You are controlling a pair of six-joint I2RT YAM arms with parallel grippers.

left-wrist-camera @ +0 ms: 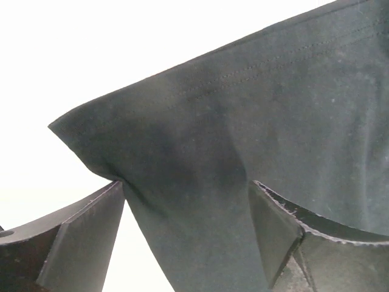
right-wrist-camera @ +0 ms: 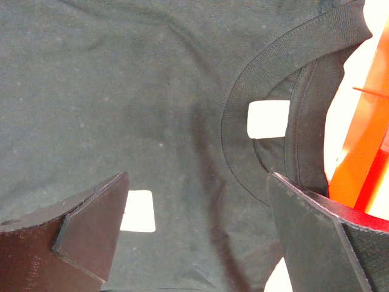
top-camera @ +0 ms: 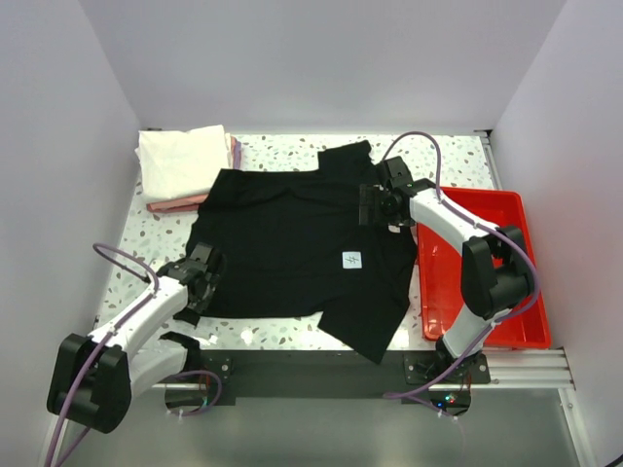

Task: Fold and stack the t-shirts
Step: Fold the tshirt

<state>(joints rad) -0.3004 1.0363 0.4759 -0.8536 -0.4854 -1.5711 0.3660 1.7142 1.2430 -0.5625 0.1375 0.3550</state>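
The large black cloth t-shirt (top-camera: 292,243) with a white square on its chest lies spread, not yet folded, across the middle of the speckled stone-look worktop (top-camera: 282,156). A folded white cloth shirt (top-camera: 183,161) rests on a folded pink cloth shirt (top-camera: 175,205) at about 10 o'clock, and the red plastic tray (top-camera: 443,292) sits at 3 o'clock. The left pincer (top-camera: 200,272) is at the black garment's 8 o'clock corner, its jaws spread with the stitched hem (left-wrist-camera: 243,73) lying creased between them but not squeezed. The right pincer (top-camera: 375,206) hovers at 2 o'clock over the ribbed collar (right-wrist-camera: 267,79) and white neck label (right-wrist-camera: 268,118), jaws likewise spread and holding nothing. The main risk, as I judge it, is an uneven grab. If the left jaws close on only one layer, or on a thin fold of hem, the corner may slip out mid-lift and the fold would come out crooked. On the right, closing on the collar rim alone could stretch the neckline and drag the body sideways. The shirt's edge lies just beside the tray, so a sweep toward 3 o'clock may snag cloth on its rim. At 5 o'clock part of the shirt overhangs the near edge, and its weight could pull the rest off once both ends are raised.
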